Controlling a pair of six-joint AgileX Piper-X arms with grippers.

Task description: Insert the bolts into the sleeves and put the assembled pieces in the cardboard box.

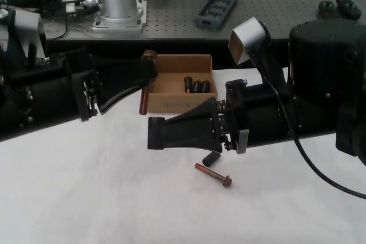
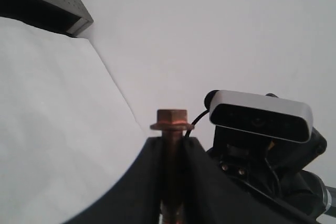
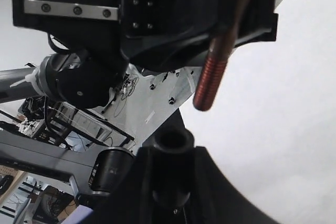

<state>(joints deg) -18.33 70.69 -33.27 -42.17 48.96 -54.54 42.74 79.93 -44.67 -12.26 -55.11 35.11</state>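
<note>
The left tool [image 2: 171,145] is clamped on a copper bolt [image 2: 171,119], held upright beside the cardboard box [image 1: 171,102]. The right tool [image 1: 155,132] grips a black sleeve [image 3: 173,142] near the bolt's threaded end. A loose sleeve [image 1: 211,159] and a loose bolt [image 1: 213,174] lie on the table [image 1: 86,187].

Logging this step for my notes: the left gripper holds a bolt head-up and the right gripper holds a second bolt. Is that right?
Not quite: the right gripper holds a black sleeve, not a second bolt, as the right wrist view shows. The left gripper does hold a bolt head-up.
</note>
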